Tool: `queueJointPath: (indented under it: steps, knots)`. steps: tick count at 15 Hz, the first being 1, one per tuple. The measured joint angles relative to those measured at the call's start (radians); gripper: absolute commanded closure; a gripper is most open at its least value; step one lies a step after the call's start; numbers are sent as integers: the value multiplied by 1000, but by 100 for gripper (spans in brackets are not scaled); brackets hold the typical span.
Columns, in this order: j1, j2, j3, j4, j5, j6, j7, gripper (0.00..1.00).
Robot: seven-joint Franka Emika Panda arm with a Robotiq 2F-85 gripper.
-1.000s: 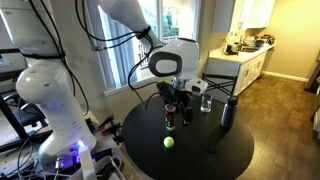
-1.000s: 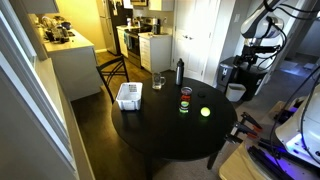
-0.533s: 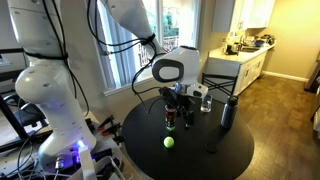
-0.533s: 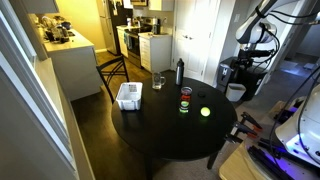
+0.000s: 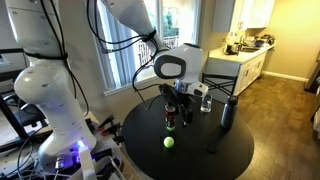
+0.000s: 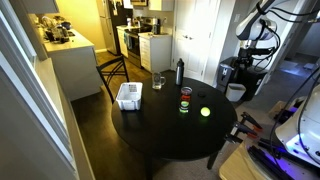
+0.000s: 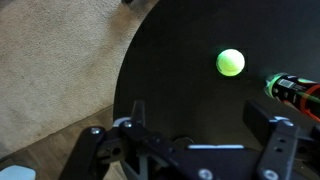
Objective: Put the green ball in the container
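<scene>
The green ball [image 5: 168, 142] lies on the round black table [image 5: 200, 155], well in from its front edge; it also shows in an exterior view [image 6: 205, 112] and in the wrist view [image 7: 230, 62]. The container [image 6: 129, 96], a shallow whitish tub, stands at the table's far side from the ball. My gripper [image 5: 178, 102] hangs above the table, well above and behind the ball. In the wrist view the gripper [image 7: 203, 118] is open and empty, with its fingers [image 7: 271, 128] wide apart and the ball ahead of them to the right.
A small red-and-green bottle [image 5: 170, 120] stands beside the ball, seen also in the wrist view [image 7: 291, 88]. A tall dark bottle [image 5: 227, 112] and a clear glass [image 6: 158, 80] stand on the table. Beige carpet [image 7: 50, 70] lies beyond the table's edge.
The arm has shifted slightly above the table. The ball and the other things have not moved.
</scene>
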Motion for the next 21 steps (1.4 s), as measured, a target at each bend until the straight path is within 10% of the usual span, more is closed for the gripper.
queueJointPath:
  steps: [10, 21]
  knots:
    - [-5, 56, 4, 5, 41, 77, -1, 0]
    - [-79, 483, 215, 313, 262, 80, -34, 0]
